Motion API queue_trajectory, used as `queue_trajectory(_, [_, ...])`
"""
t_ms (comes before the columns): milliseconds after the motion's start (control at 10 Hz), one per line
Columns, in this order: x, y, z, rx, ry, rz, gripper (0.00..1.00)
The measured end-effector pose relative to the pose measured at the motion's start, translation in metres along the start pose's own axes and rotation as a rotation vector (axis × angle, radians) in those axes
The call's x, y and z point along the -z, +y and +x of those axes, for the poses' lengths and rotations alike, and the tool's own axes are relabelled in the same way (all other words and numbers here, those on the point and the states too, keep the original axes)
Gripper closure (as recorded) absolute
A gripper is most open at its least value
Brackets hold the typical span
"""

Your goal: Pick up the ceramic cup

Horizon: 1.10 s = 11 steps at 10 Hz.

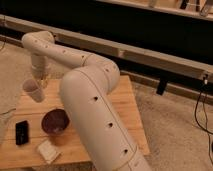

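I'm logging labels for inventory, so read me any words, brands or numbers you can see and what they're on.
No readable text anywhere.
The ceramic cup, held tilted at the end effector, is plain white.
The purple bowl, black device and pale packet show no legible marks.

No readable text, labels or numbers — tool (40, 80) beside ceramic cup (33, 90)

Gripper (40, 79) at ceramic cup (33, 90), largely arm-hidden.

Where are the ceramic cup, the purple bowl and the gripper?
ceramic cup (33, 90): camera view, on its white side wall.
purple bowl (54, 121): camera view, on its inside.
gripper (40, 79): camera view, between its fingertips, at the cup.
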Motion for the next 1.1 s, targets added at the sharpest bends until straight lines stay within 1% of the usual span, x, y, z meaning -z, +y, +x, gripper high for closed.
queue_trajectory(900, [0.0057, -0.0013, -0.0064, 0.011, -0.038, 0.001, 1.00])
queue_trajectory(1100, [0.0062, -0.0013, -0.0067, 0.009, -0.040, 0.001, 1.00])
